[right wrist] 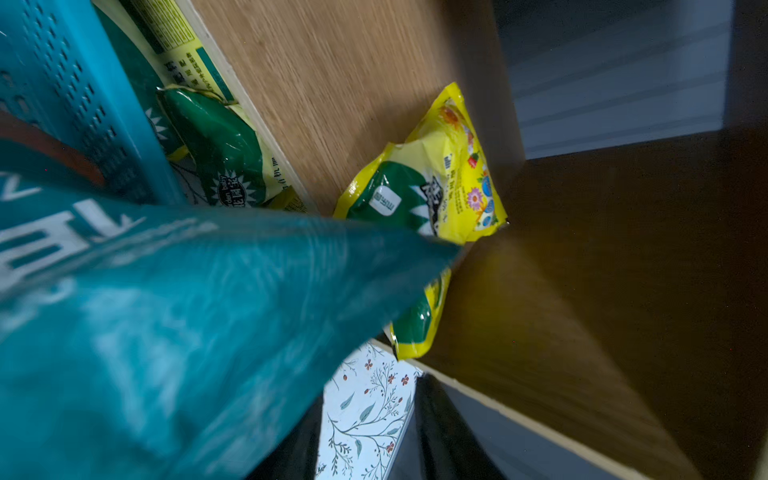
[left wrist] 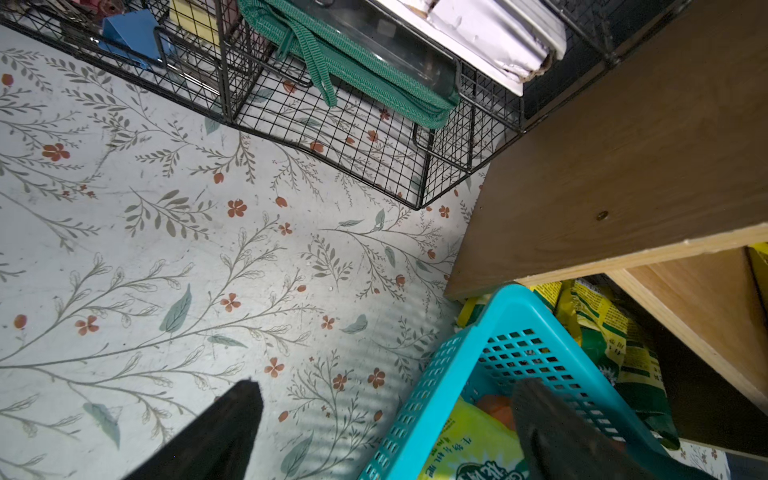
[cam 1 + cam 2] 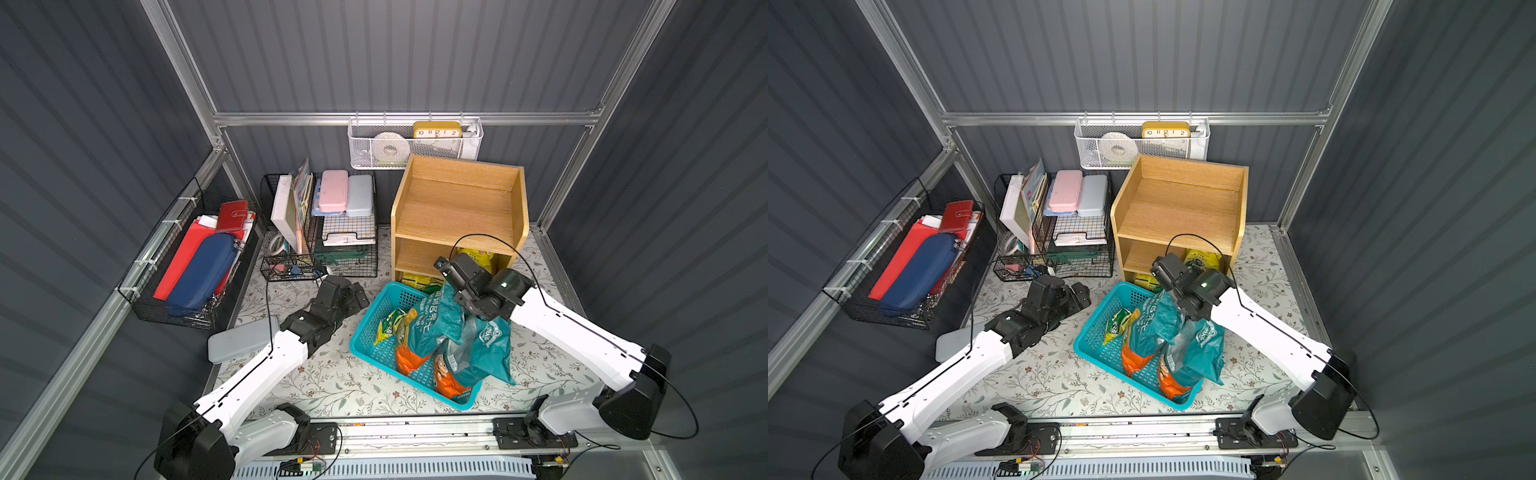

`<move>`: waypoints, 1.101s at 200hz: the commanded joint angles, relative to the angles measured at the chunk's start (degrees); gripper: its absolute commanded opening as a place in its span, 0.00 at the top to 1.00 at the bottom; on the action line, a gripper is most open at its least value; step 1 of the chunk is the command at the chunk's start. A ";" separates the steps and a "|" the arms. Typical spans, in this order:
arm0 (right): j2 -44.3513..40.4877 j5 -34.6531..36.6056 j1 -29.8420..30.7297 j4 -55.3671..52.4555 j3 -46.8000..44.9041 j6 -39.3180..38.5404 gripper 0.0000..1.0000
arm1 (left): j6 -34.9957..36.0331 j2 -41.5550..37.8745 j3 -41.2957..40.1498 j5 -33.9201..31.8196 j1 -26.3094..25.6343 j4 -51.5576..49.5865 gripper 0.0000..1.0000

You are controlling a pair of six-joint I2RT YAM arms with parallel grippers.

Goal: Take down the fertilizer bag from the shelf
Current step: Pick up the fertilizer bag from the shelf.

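Note:
The light-wood shelf [image 3: 457,208] [image 3: 1183,203] stands at the back right. A yellow-green fertilizer bag [image 1: 436,183] [image 3: 478,255] lies on its middle tier, and another [image 1: 224,153] lies on the bottom tier. A big teal bag [image 3: 436,328] [image 3: 1158,320] leans in the turquoise basket [image 3: 374,328] before the shelf, beside smaller bags. My right gripper [image 1: 370,399] hovers over that teal bag, facing the shelf. It is open, with only mat showing between its fingers, and the bag drapes over one finger. My left gripper [image 2: 388,386] is wide open at the basket's left rim [image 2: 453,374].
A black wire rack [image 3: 320,232] with cases and books stands left of the shelf. A white mesh basket [image 3: 415,145] hangs on the back rail. A black wire basket [image 3: 187,266] hangs on the left wall. A grey case [image 3: 241,338] lies by the left arm.

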 commanded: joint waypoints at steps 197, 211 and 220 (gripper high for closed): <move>10.78 0.92 -10.10 15.65 -2.55 -10.89 0.39 | -1.71 1.83 1.76 1.51 0.22 0.20 0.01; 11.21 0.38 -10.53 15.85 -2.51 -10.49 0.48 | -1.80 1.71 1.76 1.52 0.20 0.07 0.01; 11.15 0.27 -10.69 15.80 -2.43 -10.11 0.57 | -1.80 1.59 1.78 1.51 0.20 0.02 0.01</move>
